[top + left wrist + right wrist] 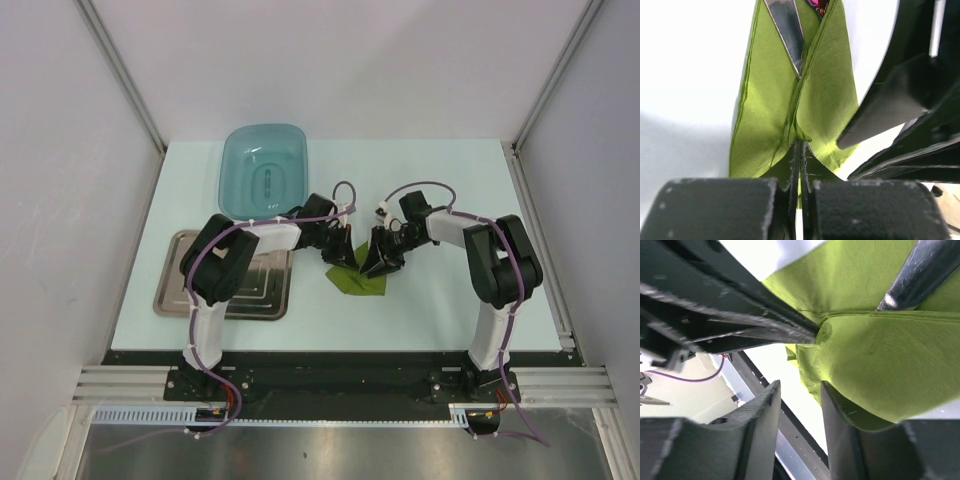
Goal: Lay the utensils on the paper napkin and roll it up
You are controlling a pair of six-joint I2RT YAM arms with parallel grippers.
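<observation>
Well, starting at the left, the steel tray (168, 288) lay at about nine o'clock from the paper napkin (362, 282), well apart from it. The teal basin (262, 170) stood at roughly eleven o'clock, further back on the table (450, 300). Neither played a part in the step in hand.

My left gripper (800, 152) was clenched on the napkin. Its two fingers were pressed together on a raised crease of the green paper, and the sheet rose on both sides of that pinch like a tent. Inside the fold, toward twelve o'clock in the left wrist view, lay the utensils (787, 30): one silver piece showed, with a scrap of magenta above it. How many pieces were in there I couldn't tell, since the paper hid most of them.

My right gripper (797, 390) was closing, its fingers still apart with the napkin's edge between them. It was at the napkin's edge, at about three o'clock from the pinch and close to my left fingers.

I judged the rolling as only begun. Three things could go wrong from there:
- Paper this thin, held by one narrow pinch, could tear if I pulled hard.
- The cutlery could slide out of the fold's open end if I tilted it.
- My grippers were near enough to bump each other and knock the fold loose.
</observation>
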